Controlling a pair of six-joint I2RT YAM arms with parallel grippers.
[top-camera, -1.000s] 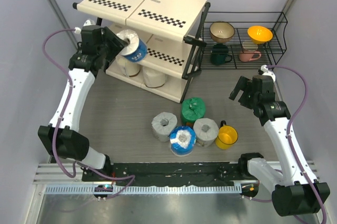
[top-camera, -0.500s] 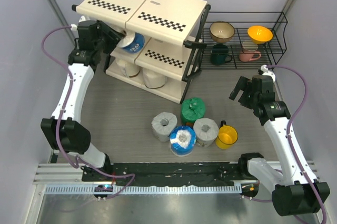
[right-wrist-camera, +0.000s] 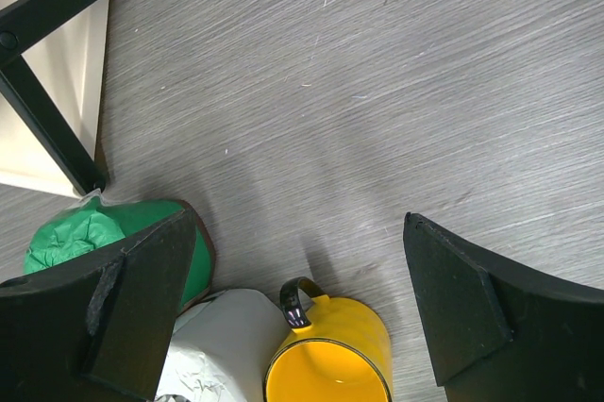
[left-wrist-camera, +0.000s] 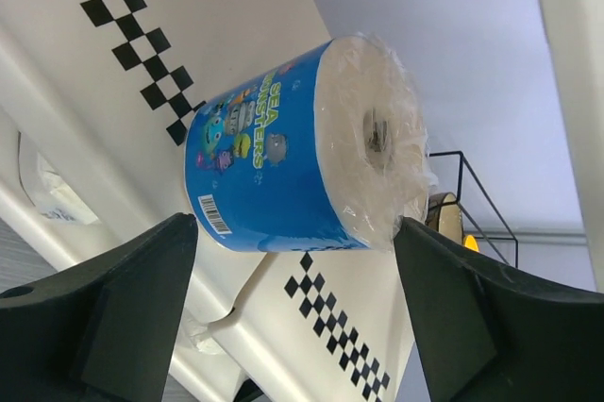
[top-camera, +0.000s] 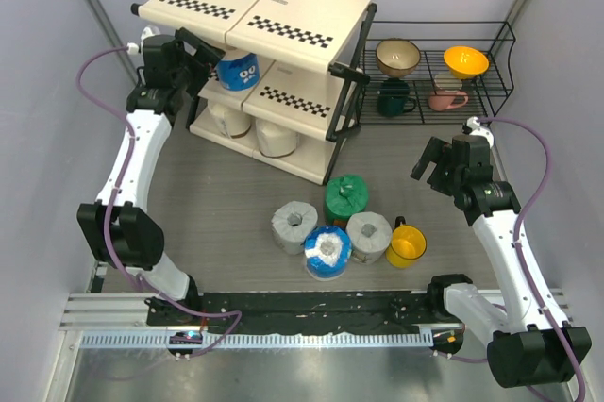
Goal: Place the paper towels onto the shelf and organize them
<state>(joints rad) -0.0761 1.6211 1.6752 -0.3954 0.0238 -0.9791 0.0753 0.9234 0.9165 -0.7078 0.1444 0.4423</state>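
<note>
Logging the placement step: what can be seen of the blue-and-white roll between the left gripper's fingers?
The blue-and-white roll is a stubby cylinder in clear plastic wrap. Its blue band carries cartoon sea creatures and a barcode, and its white paper end shows the core hole. From above, the white end faces up. It sits in the middle tier of the shelf, under the top panel. The left gripper flanks both ends; whether it grips cannot be told.

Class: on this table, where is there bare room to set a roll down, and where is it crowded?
Bare table lies between the shelf and the left grey roll, and between the wire rack and the yellow mug. Crowded: the rolls packed beside that mug.
</note>
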